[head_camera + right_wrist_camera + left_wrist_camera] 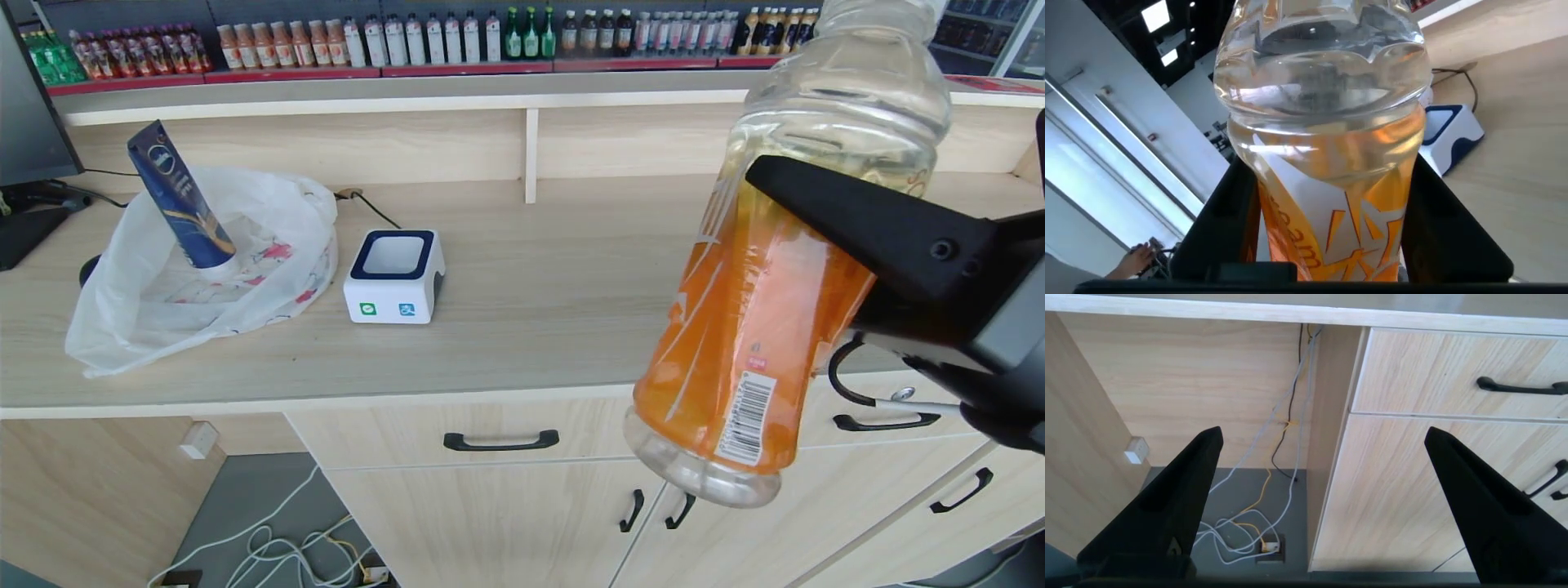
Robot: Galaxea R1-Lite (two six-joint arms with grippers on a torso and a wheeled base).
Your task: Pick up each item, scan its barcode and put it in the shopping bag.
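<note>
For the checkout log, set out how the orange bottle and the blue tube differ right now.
The bottle is held in the air by the right gripper, in front of the counter. The tube stands in the plastic bag on that counter, with nothing gripping it. The bottle is see-through with an orange label, while the tube is dark blue and opaque. Both are tilted rather than straight upright.
</note>
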